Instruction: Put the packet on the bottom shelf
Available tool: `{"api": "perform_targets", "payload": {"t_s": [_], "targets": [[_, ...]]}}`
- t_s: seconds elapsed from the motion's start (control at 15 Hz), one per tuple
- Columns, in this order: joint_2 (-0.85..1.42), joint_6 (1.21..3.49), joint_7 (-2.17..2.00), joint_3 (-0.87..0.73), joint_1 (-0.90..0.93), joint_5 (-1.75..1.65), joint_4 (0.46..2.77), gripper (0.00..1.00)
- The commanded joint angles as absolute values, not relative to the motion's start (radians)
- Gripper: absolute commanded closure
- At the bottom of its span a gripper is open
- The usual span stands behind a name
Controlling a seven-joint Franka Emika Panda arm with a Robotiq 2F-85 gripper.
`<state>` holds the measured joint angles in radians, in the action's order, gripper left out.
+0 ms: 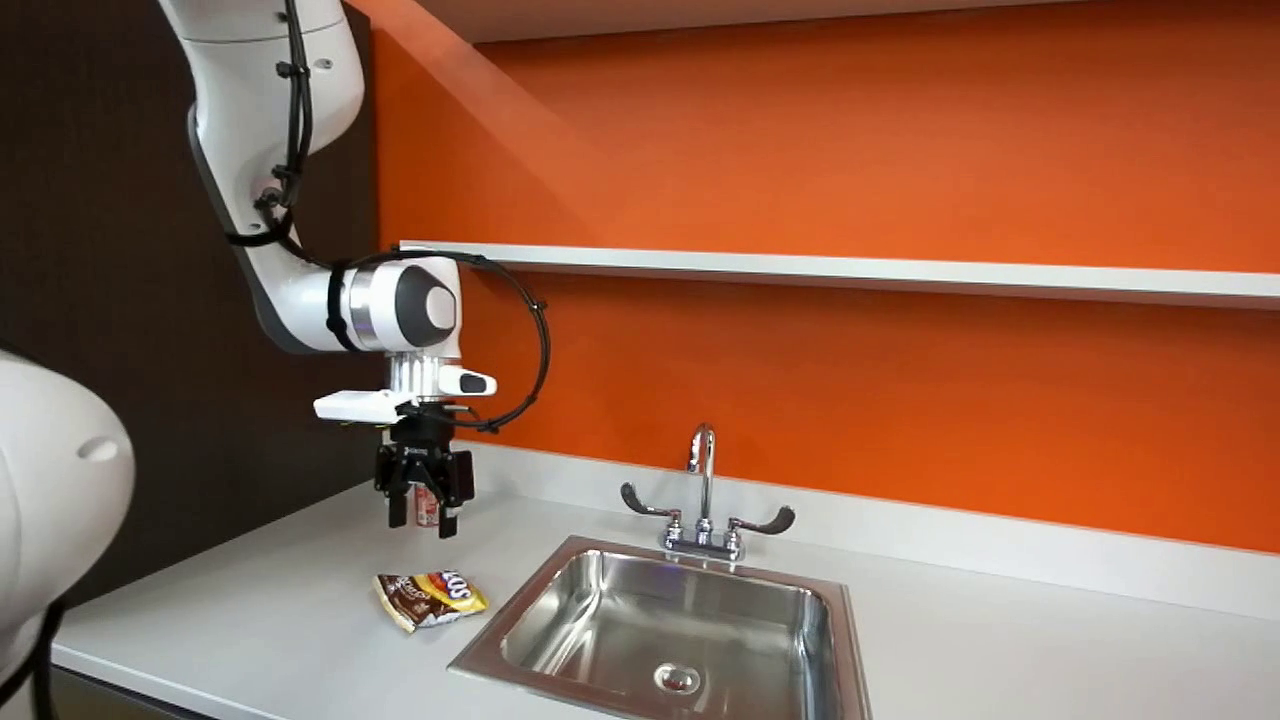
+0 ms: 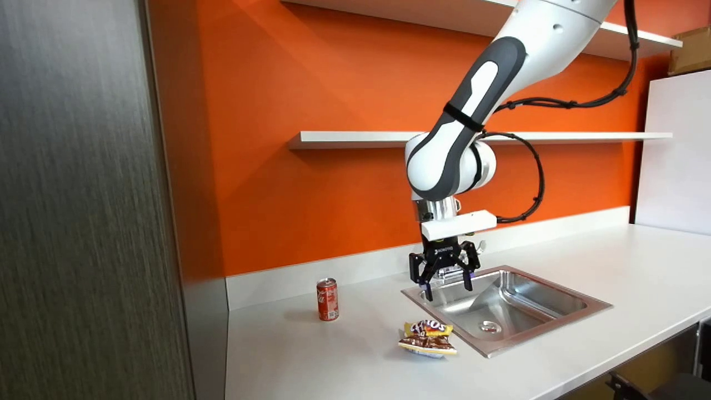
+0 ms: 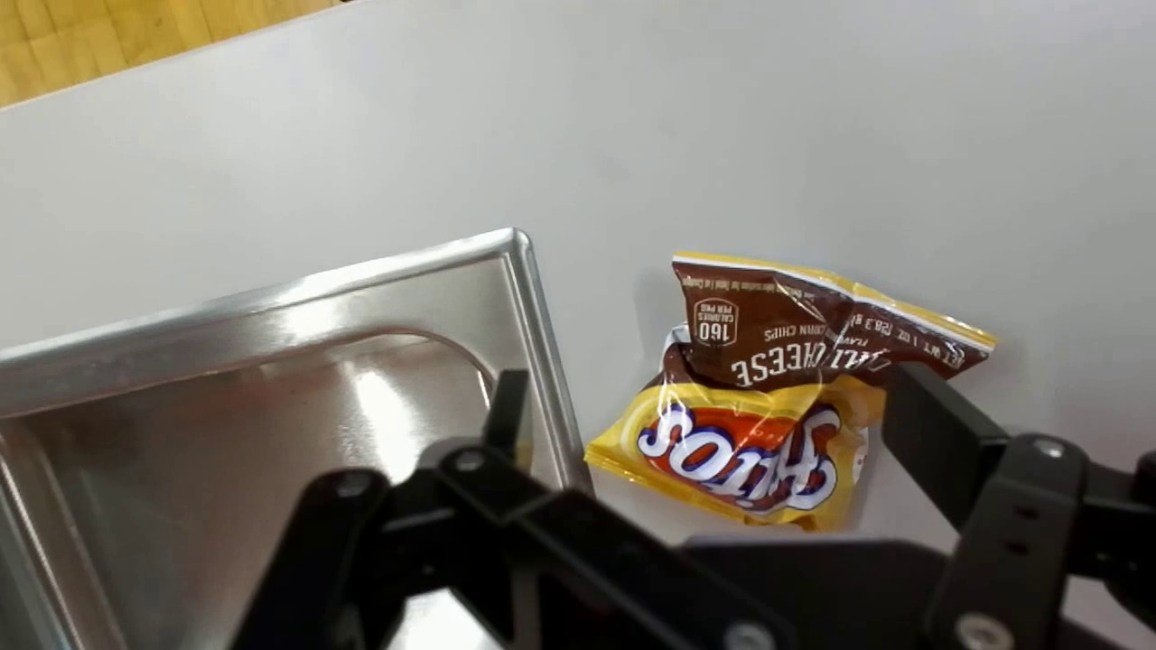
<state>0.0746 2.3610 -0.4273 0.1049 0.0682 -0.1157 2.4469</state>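
Observation:
The packet point(image 1: 428, 600) is a brown and yellow snack bag with red and white print. It lies on the countertop beside the sink, and also shows in an exterior view point(image 2: 427, 339) and in the wrist view point(image 3: 768, 348). My gripper point(image 1: 422, 519) points down above the countertop, open and empty, higher than the packet. In the wrist view the packet appears between the spread fingers point(image 3: 710, 411), apart from them. The bottom shelf point(image 1: 860, 268) is the long pale shelf on the orange wall, above the gripper's height. It also shows in an exterior view point(image 2: 355, 138), partly hidden behind the arm.
A red can point(image 2: 328, 300) stands upright on the countertop point(image 2: 311, 361) near the back wall; the gripper partly covers it in an exterior view point(image 1: 427, 508). A steel sink point(image 1: 858, 650) with a faucet point(image 1: 704, 490) adjoins. A dark panel point(image 2: 83, 222) borders the counter. An upper shelf point(image 2: 422, 16) runs above.

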Motion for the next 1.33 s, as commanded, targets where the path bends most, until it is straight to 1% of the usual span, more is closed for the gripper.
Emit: {"api": "perform_targets", "payload": {"t_s": [0.0,0.53,1.27], "targets": [[0.145,2.390,-0.452,0.093,0.088,-0.069,2.402,0.00],[0.246,2.443,-0.478,0.073,0.115,-0.002,2.369,0.00],[0.326,2.539,-0.646,0.006,0.182,-0.025,2.340,0.00]]}}
